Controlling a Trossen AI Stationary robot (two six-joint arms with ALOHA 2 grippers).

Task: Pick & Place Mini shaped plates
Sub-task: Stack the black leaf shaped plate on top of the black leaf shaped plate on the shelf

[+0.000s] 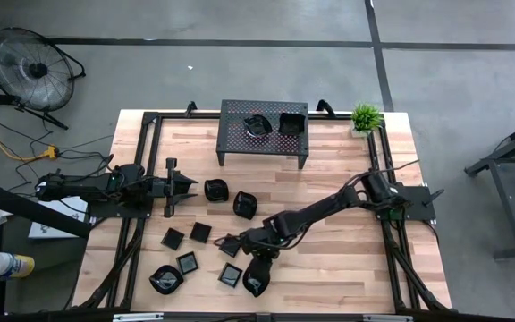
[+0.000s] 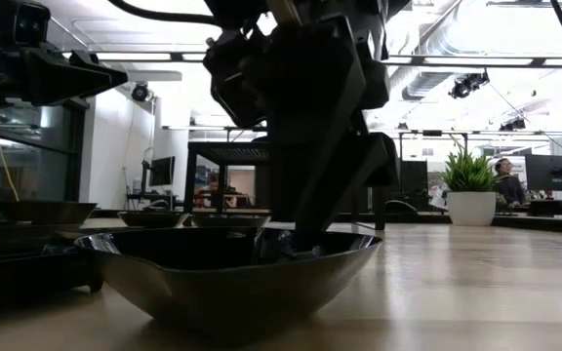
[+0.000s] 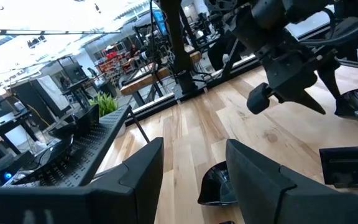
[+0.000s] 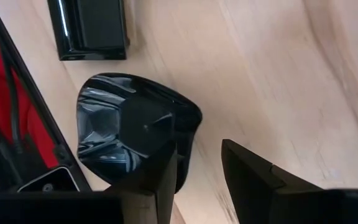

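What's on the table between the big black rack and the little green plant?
Nothing. In the high view, only bare pale wood lies between the black perforated metal rack and the small green potted plant.

Open-plan robotics lab, concrete floor around the wooden table (image 1: 329, 197), floor fan (image 1: 27, 67) beside it, desks, monitors (image 2: 552, 174) behind it

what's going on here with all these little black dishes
A two-armed robot is sorting mini shaped plates on a wooden table. The right tool is down at a black dish near the front edge, one finger inside it and one outside its rim, jaws not closed on it. The left tool waits open, over the table's left side. Two plates already sit on the perforated rack; the others lie scattered on the table.
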